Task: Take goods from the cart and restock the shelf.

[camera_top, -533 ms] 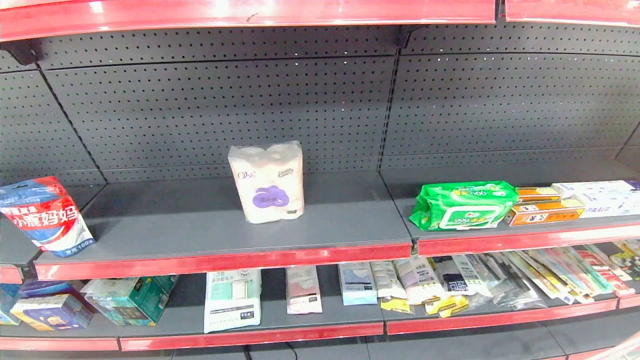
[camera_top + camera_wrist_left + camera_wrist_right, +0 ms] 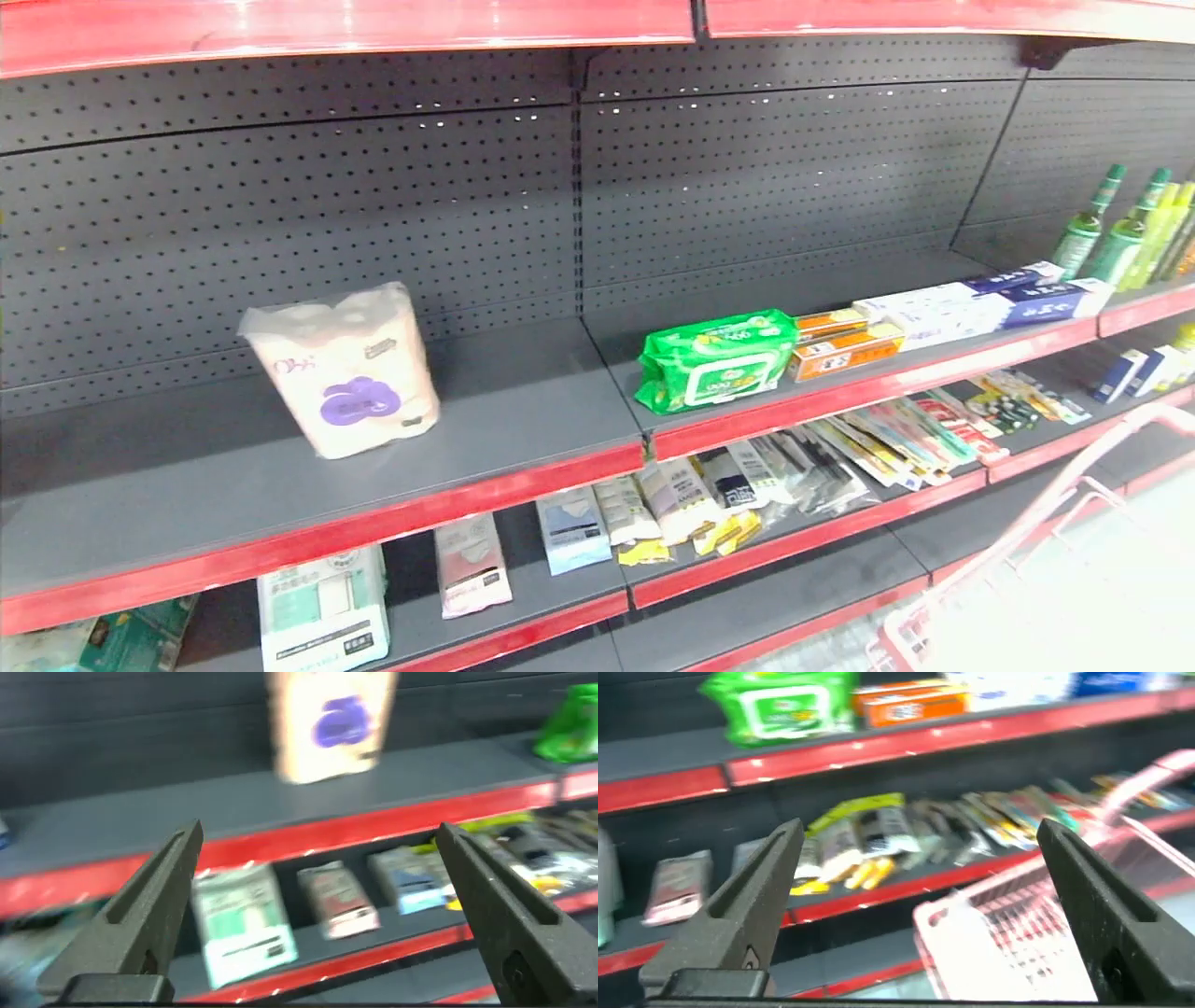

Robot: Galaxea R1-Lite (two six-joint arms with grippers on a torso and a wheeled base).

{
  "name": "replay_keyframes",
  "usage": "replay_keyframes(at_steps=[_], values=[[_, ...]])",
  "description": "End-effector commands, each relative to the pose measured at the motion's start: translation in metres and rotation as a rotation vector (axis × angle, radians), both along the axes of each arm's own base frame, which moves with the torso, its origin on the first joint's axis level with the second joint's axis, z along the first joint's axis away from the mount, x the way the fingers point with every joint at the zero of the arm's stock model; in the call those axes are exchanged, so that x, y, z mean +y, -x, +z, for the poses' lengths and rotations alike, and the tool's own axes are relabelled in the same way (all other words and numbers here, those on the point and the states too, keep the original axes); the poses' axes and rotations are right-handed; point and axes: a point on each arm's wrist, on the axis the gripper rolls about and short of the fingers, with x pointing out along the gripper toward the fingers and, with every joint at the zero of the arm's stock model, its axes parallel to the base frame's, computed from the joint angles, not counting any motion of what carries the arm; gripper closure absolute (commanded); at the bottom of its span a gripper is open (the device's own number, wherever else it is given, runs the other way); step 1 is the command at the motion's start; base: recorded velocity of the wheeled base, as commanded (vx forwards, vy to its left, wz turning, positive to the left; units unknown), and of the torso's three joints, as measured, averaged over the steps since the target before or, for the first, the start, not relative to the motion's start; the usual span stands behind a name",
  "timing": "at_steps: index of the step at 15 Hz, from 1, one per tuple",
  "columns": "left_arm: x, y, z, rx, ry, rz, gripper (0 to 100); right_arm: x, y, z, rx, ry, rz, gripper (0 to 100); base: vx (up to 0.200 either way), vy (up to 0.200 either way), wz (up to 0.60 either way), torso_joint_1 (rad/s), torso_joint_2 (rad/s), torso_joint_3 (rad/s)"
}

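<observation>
Pink cart (image 2: 1158,415) now shows, the camera having swung right.

we see our right gripper (image 2: 920,831) with its two dark fingers spread wide and nothing between them. beyond it, a green wipes pack (image 2: 780,705) lies on the shelf (image 2: 971,737) just beside orange boxes (image 2: 901,703). flat packets (image 2: 878,845) line the tier below, and the pink cart (image 2: 1018,924) sits near it.

The cart (image 2: 1036,518) is cut off at the lower edge.
</observation>
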Motion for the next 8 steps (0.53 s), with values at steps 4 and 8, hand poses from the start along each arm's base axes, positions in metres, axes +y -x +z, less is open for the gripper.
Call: replay_keyframes(at_steps=[4, 8], values=[[0.0000, 0.0000, 0.0001, -0.001, 0.000, 0.000, 0, 0.0000, -0.0001, 0.0000, 0.001, 0.000, 0.001, 0, 0.000, 0.000, -0.60, 0.004, 0.00, 0.006], [0.0000, 0.0000, 0.0001, -0.001, 0.000, 0.000, 0, 0.0000, -0.0001, 0.0000, 0.001, 0.000, 0.001, 0, 0.000, 0.000, -0.60, 0.005, 0.00, 0.000]])
